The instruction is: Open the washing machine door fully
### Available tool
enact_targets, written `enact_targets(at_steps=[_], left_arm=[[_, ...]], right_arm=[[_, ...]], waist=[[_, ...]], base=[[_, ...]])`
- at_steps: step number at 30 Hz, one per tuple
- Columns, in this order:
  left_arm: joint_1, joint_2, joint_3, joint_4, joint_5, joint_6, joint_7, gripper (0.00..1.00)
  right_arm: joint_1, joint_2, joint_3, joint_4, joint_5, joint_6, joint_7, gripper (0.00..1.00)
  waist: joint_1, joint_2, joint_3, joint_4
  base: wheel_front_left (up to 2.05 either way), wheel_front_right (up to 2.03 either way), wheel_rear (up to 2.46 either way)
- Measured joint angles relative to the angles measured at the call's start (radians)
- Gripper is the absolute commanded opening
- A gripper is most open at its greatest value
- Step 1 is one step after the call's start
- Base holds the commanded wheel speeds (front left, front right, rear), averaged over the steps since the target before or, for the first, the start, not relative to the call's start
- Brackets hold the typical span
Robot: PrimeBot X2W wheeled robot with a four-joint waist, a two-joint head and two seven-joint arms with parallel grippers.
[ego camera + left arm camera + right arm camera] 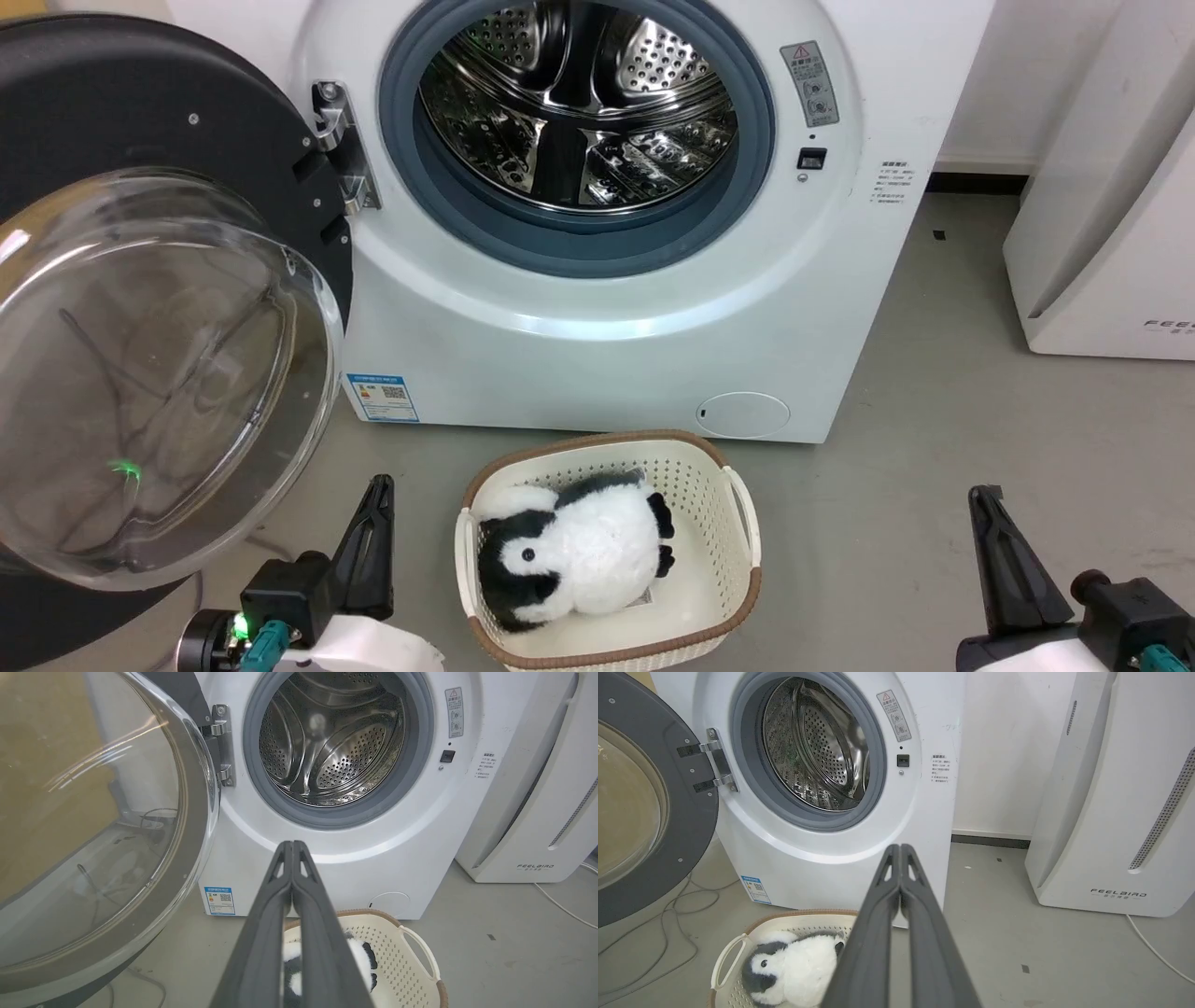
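The white washing machine (597, 345) faces me with its steel drum (579, 103) exposed inside the grey-blue ring. The washing machine door (159, 373), a black disc with a clear glass bowl, is swung wide to the left on its hinge (341, 149); it also appears in the left wrist view as the door (98, 826) and in the right wrist view as the door (640, 812). My left gripper (381, 485) is low at the left, shut and empty, just right of the door's lower edge without touching it. My right gripper (985, 495) is low at the right, shut and empty.
A cream basket (738, 523) with a brown rim stands on the grey floor before the machine, holding a black-and-white plush penguin (569, 551). A white appliance marked FEELBIRD (1115, 812) stands to the right. Cables (654, 914) lie on the floor under the door.
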Motion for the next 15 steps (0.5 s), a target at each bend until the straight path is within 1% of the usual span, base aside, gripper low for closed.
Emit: enact_targets(at_steps=[15], left_arm=[[0.0, 0.0, 0.002, -0.021, 0.01, 0.006, 0.028, 0.0]], right_arm=[[-0.002, 0.0, 0.007, -0.007, -0.003, 0.0, 0.028, 0.0]], waist=[[0.0, 0.0, -0.003, -0.01]], base=[[0.0, 0.0, 0.0]])
